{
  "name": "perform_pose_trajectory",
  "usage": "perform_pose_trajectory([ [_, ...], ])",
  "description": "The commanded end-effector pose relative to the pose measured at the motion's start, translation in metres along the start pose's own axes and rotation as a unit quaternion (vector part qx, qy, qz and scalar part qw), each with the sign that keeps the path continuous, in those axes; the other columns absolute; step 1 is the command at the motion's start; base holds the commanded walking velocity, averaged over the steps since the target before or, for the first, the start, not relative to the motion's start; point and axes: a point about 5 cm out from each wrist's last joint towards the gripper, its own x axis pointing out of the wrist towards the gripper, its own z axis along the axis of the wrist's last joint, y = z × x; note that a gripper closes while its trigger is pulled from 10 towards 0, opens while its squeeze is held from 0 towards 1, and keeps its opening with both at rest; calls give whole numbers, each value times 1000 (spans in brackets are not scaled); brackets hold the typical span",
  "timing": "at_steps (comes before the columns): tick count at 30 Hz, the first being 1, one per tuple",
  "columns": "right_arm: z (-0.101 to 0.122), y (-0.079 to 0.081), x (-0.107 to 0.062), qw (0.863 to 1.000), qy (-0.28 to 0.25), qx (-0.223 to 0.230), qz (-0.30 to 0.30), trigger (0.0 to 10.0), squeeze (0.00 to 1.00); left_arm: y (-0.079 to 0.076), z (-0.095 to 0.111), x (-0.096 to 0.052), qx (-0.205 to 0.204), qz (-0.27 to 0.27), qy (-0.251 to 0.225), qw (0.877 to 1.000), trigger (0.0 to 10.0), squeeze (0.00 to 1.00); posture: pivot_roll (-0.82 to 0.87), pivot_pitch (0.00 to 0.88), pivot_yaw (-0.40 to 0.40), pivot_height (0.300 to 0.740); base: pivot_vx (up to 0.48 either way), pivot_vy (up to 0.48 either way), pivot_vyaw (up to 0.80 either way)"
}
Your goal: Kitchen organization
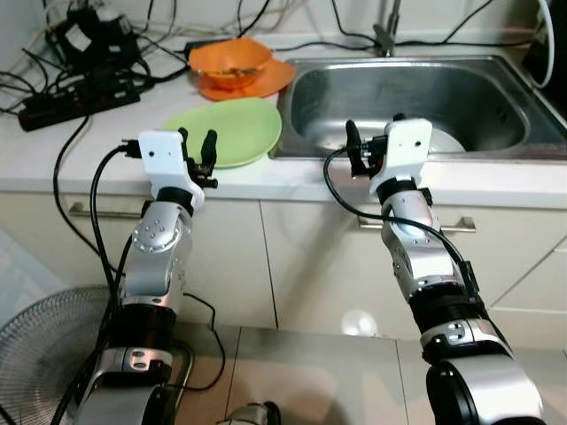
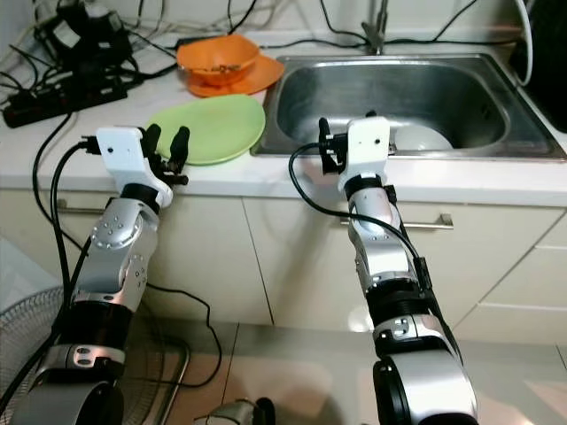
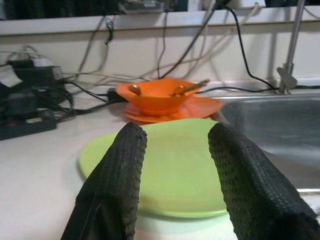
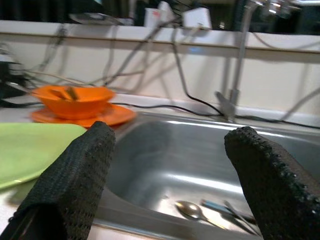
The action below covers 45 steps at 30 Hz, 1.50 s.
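The left end effector point(image 1: 197, 149) hangs at the front edge of the white desk point(image 1: 53, 155), its two black fingers point(image 3: 112, 185) parted moderately and gripping nothing. Its tips sit just short of the near rim of a pale green plate point(image 1: 229, 130), which lies flat on the desk beside the left wall of the steel sink point(image 1: 496, 88). Behind the plate, close to the back wall, an orange bowl point(image 1: 230, 60) sits on an orange plate point(image 1: 266, 81). The desk surface to the left of the green plate is bare up to a black power strip point(image 1: 75, 102) and a tangle of cables at the back left corner.

The right end effector point(image 1: 368, 149) is raised at the front lip of the sink, fingers spread wide and holding nothing. The sink basin ahead of it is open, with a faucet point(image 1: 386, 27) at the back rim.

From the head views, a pale dish point(image 2: 423, 136) shows in the basin behind the right wrist. The right wrist view shows the sink bottom instead, where a spoon point(image 4: 192, 210) and other cutlery point(image 4: 230, 210) lie. The left wrist view shows utensils point(image 3: 187, 88) resting inside the orange bowl.

Below the desk are white cabinet doors with bar handles point(image 1: 456, 226), and a floor fan point(image 1: 44, 341) stands at the lower left
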Motion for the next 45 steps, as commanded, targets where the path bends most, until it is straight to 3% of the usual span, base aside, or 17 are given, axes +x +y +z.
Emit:
perform_pose_trajectory([
  [1,4,2,1,1000,-8,1,8,10000,0,3,3,0,3,6,-1,1000,10000,0,132,43,96,740,0,0,0],
  [45,3,2,0,1000,-3,-1,8,10000,0,3,8,4,6,2,-7,1000,10000,0,144,57,100,740,267,0,33],
])
